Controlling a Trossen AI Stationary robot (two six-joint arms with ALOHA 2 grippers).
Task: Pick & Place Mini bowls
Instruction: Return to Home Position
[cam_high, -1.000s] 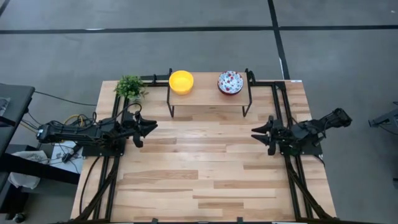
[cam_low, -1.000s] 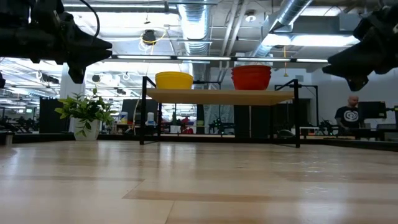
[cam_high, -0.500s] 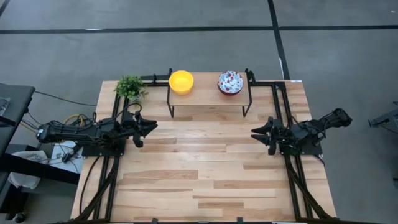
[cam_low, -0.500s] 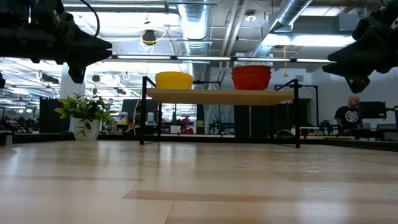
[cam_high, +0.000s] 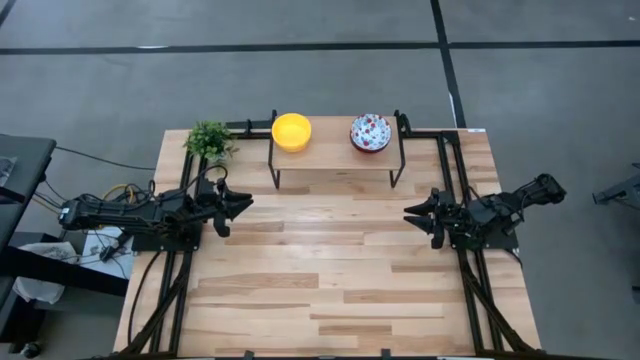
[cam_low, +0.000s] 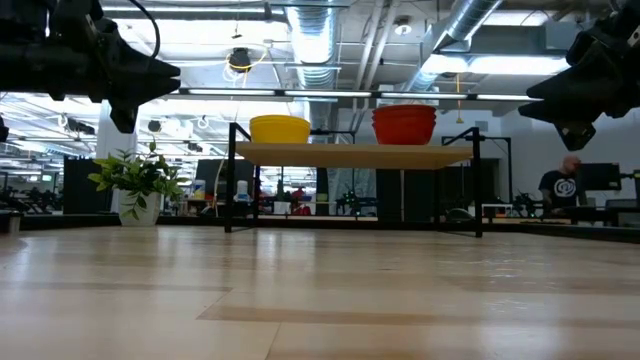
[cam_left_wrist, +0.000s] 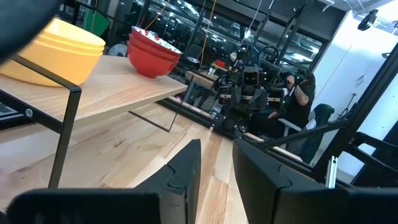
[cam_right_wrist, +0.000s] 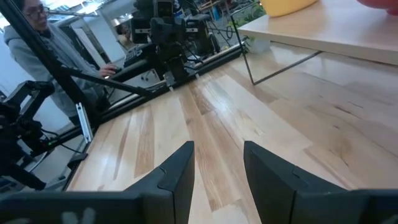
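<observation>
A stack of yellow mini bowls (cam_high: 291, 131) and a stack of mini bowls, floral-speckled white inside and red outside (cam_high: 370, 132), rest by their bases on a small black-framed wooden shelf (cam_high: 335, 155) at the table's far middle. The low view shows both stacks, yellow (cam_low: 280, 129) and red (cam_low: 404, 124). My left gripper (cam_high: 245, 203) hovers level at the table's left, pointing right; it is open and holds nothing (cam_left_wrist: 216, 168). My right gripper (cam_high: 410, 217) hovers at the table's right, pointing left, also open with nothing between its fingers (cam_right_wrist: 217, 168).
A small green potted plant (cam_high: 209, 140) stands at the far left corner beside the shelf. Bare wooden tabletop (cam_high: 330, 270) stretches between the two arms and toward the near edge. A person (cam_low: 565, 180) sits in the room beyond the table.
My right gripper has rolled slightly about the line it points along, staying in place. Nothing else has moved.
</observation>
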